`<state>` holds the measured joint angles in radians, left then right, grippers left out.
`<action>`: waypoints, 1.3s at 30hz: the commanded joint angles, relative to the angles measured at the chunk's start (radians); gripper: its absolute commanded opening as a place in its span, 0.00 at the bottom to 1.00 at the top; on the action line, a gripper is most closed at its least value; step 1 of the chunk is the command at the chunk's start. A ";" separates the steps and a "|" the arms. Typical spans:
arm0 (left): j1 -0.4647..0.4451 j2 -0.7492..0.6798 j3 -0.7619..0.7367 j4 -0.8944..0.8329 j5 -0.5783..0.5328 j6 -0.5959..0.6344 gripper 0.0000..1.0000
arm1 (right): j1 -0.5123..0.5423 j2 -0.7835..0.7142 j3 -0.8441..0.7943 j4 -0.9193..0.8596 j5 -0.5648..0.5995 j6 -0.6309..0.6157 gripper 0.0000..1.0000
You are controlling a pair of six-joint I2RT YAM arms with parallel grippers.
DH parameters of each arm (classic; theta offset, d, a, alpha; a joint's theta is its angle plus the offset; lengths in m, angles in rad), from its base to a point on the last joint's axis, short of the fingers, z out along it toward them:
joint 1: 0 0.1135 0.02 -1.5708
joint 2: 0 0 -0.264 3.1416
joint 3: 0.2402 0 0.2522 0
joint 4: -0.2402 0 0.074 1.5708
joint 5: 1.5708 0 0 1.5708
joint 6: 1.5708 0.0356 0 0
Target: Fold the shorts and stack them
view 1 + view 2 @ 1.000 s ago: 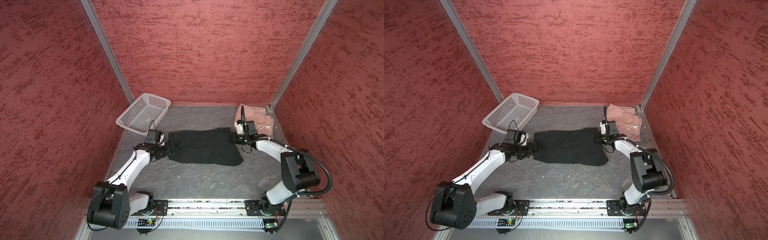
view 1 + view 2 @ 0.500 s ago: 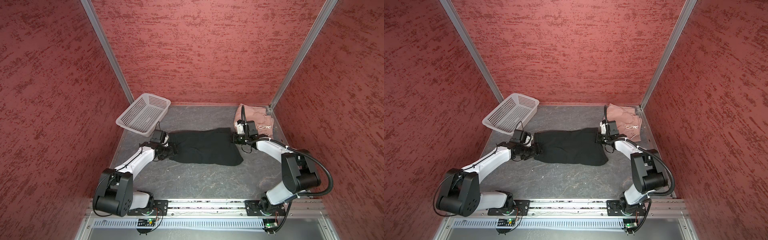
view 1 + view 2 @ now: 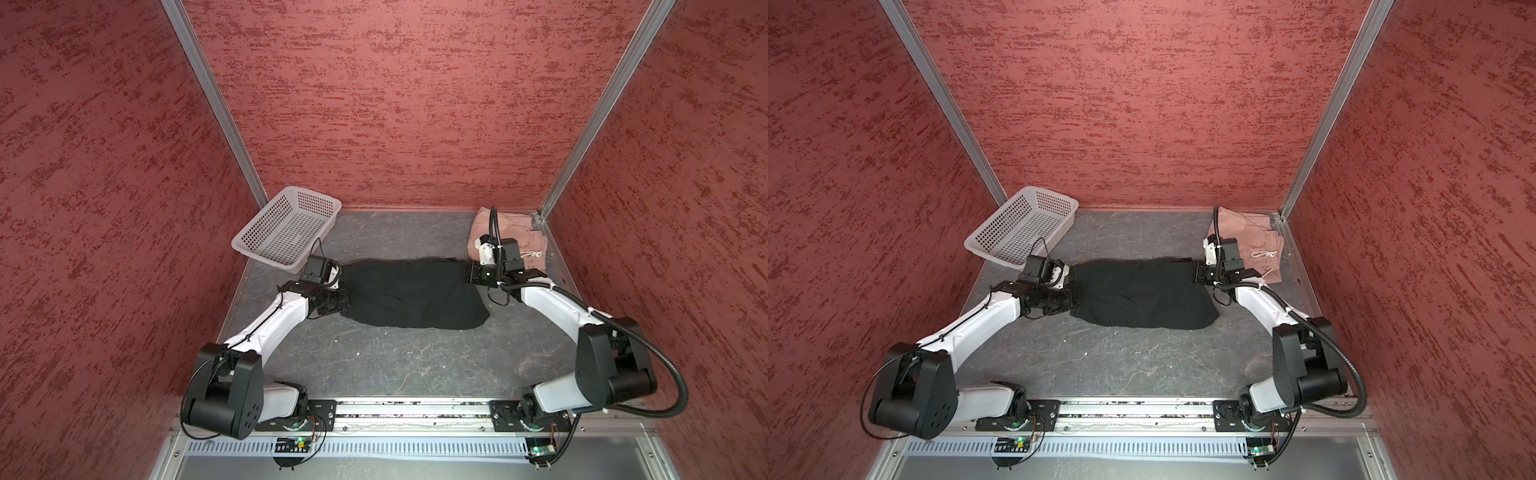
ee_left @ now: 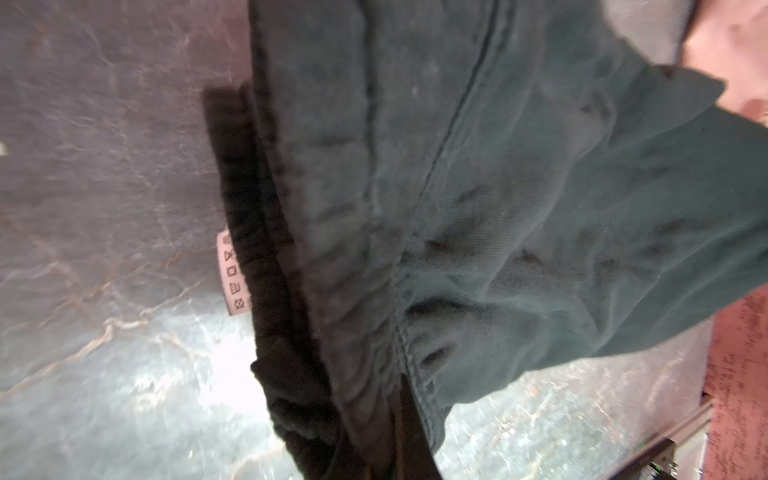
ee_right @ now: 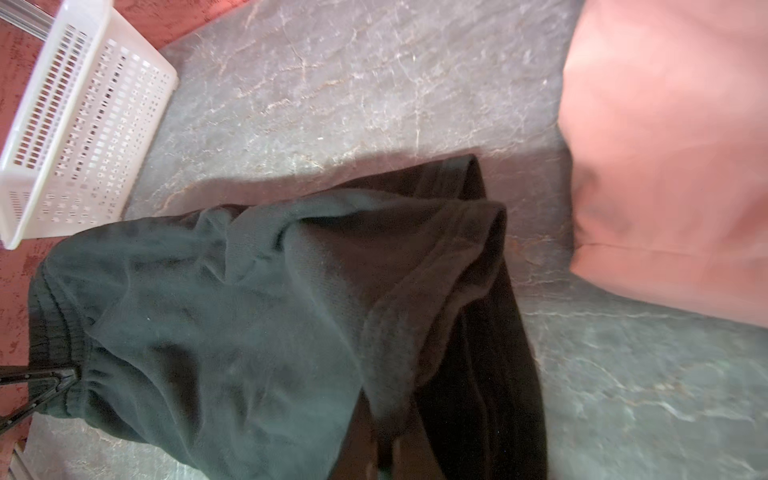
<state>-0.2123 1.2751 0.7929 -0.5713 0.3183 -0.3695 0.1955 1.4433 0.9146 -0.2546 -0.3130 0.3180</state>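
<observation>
While the black shorts [image 3: 411,293] [image 3: 1142,293] lie spread across the middle of the bench [image 3: 395,365], a claw pinches each end. The left claw [image 3: 343,289] [image 3: 1071,291] is clenched on the gathered waistband at the end nearer the bench's left edge. In the right wrist view its dark fingers [image 5: 54,376] nip that waistband. The right claw [image 3: 467,274] [image 3: 1197,274] is clenched on a leg hem at the opposite end. A pale care label [image 4: 232,274] pokes out beside the waistband. The pink shorts [image 3: 523,232] [image 3: 1254,228] lie in a compact pile in the far right corner, with a pale drawstring [image 3: 1262,253] on top, just beyond the right claw. A white perforated basket [image 3: 286,232] stands in the far left corner, just behind the left claw.
</observation>
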 commanded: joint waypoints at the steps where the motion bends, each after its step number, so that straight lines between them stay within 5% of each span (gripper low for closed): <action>1: 0.008 -0.050 -0.016 -0.033 -0.017 -0.014 0.00 | -0.003 -0.034 -0.014 -0.069 0.054 -0.002 0.00; 8: 0.039 -0.014 -0.087 -0.035 -0.013 -0.037 0.00 | -0.008 0.004 -0.088 -0.134 0.109 0.041 0.00; 10: 0.047 -0.007 -0.095 -0.045 -0.013 -0.033 0.08 | -0.010 0.032 -0.081 -0.158 0.114 0.038 0.00; 11: 0.050 -0.006 -0.094 -0.049 -0.013 -0.029 0.21 | -0.010 0.038 -0.079 -0.164 0.118 0.033 0.05; 12: 0.056 -0.006 -0.092 -0.060 -0.017 -0.026 0.70 | -0.009 0.038 -0.074 -0.167 0.118 0.026 0.16; 17: 0.074 -0.060 -0.024 -0.113 -0.010 -0.022 1.00 | -0.008 -0.017 -0.006 -0.158 0.093 -0.014 0.44; 22: 0.037 -0.069 0.090 -0.064 0.056 -0.028 0.99 | -0.005 -0.007 0.045 -0.091 0.043 -0.040 0.55; 30: -0.098 0.103 0.203 0.123 0.058 -0.017 0.99 | 0.093 0.209 0.099 0.172 -0.110 0.016 0.44; 39: -0.046 0.203 0.041 0.287 0.030 -0.014 0.99 | 0.156 0.356 0.112 0.256 -0.030 0.056 0.44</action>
<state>-0.2977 1.4666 0.8967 -0.3447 0.3588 -0.3866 0.3618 1.7866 1.0290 -0.0711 -0.3786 0.3481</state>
